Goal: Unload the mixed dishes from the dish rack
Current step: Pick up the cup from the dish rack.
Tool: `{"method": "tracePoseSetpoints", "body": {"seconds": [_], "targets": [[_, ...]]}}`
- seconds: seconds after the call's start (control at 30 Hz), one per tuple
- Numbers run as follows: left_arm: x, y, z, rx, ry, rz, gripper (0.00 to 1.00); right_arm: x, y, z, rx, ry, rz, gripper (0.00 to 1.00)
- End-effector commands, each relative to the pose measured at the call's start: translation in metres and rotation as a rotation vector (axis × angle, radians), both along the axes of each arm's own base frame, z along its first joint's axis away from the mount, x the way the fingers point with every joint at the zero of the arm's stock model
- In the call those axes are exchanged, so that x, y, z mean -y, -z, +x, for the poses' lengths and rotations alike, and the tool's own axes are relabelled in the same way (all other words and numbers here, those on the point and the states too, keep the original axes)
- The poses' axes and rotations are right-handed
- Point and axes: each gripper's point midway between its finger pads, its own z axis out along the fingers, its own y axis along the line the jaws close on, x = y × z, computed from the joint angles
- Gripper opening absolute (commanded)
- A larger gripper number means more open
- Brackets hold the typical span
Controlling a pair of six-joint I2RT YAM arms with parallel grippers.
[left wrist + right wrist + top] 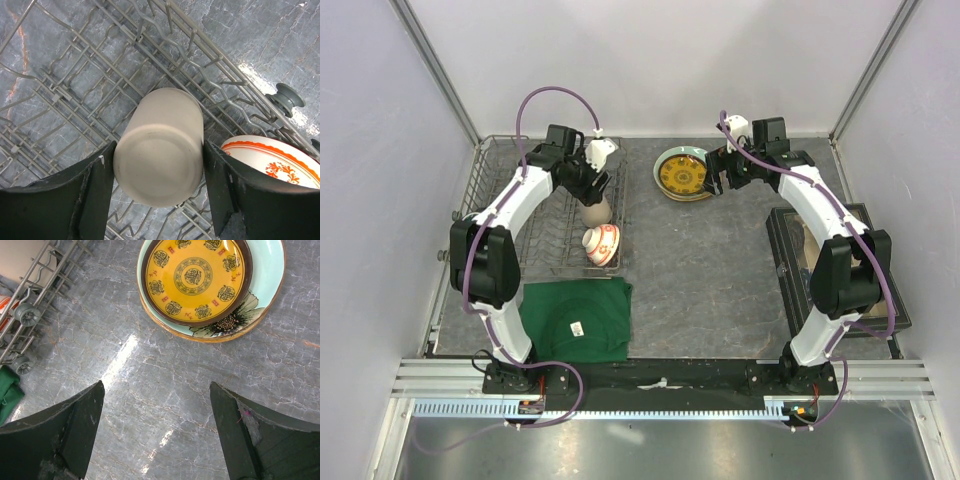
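Two plates (192,275) lie stacked on the table (720,280), unloaded; the cup (165,120) and bowl (602,244) are still in the rack (75,75). The left gripper (159,155) clasps the cup, fingers against both sides. The right gripper (156,390) hangs spread and empty beside the plates.

Beige cup (159,150) base-up in wire rack (545,240), red-and-white bowl (274,161) beside it; yellow plate (196,276) stacked on teal plate (267,265)

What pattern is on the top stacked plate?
Top plate: yellow with dark medallions and rim; right wrist view.
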Motion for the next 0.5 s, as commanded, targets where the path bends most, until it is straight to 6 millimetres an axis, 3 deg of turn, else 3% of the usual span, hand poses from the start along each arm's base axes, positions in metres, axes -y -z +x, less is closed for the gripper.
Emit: {"method": "tracePoseSetpoints", "body": {"seconds": [0.0, 0.17, 0.23, 0.47], "targets": [[0.009, -0.02, 0.005, 0.029, 0.027, -0.034, 0.46, 0.0, -0.016, 0.0, 0.062, -0.006, 0.002, 0.94], [0.013, -0.042, 0.005, 0.045, 0.023, -0.066, 0.13, -0.001, -0.015, -0.001, 0.061, -0.006, 0.004, 0.94], [0.014, -0.057, 0.006, 0.075, 0.021, -0.074, 0.05, -0.001, -0.016, -0.001, 0.061, -0.004, 0.006, 0.94], [0.004, -0.118, 0.006, 0.199, 0.001, -0.058, 0.02, -0.005, -0.02, -0.001, 0.067, -0.017, 0.035, 0.93]]}}
